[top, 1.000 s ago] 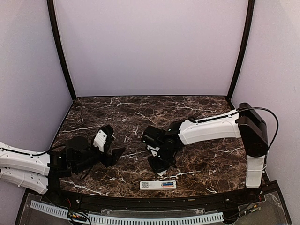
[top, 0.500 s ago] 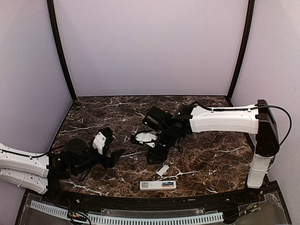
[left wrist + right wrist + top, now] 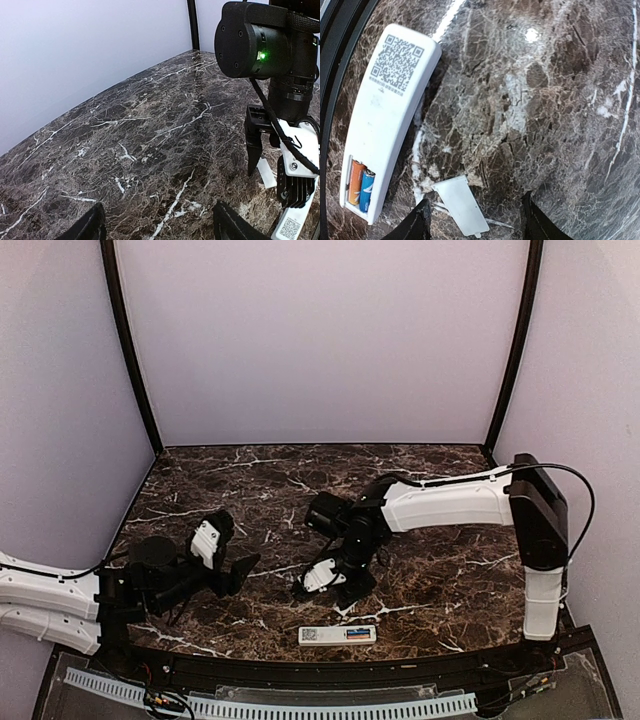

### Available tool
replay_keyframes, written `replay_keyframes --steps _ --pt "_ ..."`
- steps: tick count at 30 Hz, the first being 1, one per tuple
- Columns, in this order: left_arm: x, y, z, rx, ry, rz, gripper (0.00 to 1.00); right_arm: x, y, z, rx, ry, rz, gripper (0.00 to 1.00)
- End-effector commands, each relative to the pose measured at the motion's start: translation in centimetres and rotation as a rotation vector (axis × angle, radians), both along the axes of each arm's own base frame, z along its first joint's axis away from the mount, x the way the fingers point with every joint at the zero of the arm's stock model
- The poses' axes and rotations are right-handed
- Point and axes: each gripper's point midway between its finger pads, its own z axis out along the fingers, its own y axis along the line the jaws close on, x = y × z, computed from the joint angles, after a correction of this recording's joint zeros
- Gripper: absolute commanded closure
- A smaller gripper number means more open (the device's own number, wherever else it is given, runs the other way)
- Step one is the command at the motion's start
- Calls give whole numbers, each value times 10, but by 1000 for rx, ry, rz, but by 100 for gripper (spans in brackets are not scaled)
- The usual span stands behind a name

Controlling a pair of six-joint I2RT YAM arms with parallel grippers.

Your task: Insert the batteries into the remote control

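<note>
Two slim cylinder batteries (image 3: 361, 187), orange and blue, half-hidden in recess of white plastic remote (image 3: 385, 110); both arms' jaws apart.

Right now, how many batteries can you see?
2. The orange-red battery and the blue battery lie side by side inside the remote control, at the end opposite its QR sticker; none visible elsewhere.
</note>
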Motion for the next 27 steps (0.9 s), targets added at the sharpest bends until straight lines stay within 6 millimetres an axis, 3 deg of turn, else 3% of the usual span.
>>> replay_keyframes --steps 1,5,12,20,27 --pt "-1 -3 -9 39 -12 -19 28 -14 -8 -15 -40 28 121 42" --pt "-2 -7 -11 46 -13 -36 27 -25 -13 -23 -65 34 151 43" --pt "-2 -7 -11 35 -13 -35 27 -25 -7 -35 -69 30 138 46" --pt "-2 -6 -11 35 -11 -31 27 -16 -10 -40 -79 -44 127 57" --pt "-1 -7 -12 41 -10 -32 27 -11 -12 -43 -93 -36 98 77"
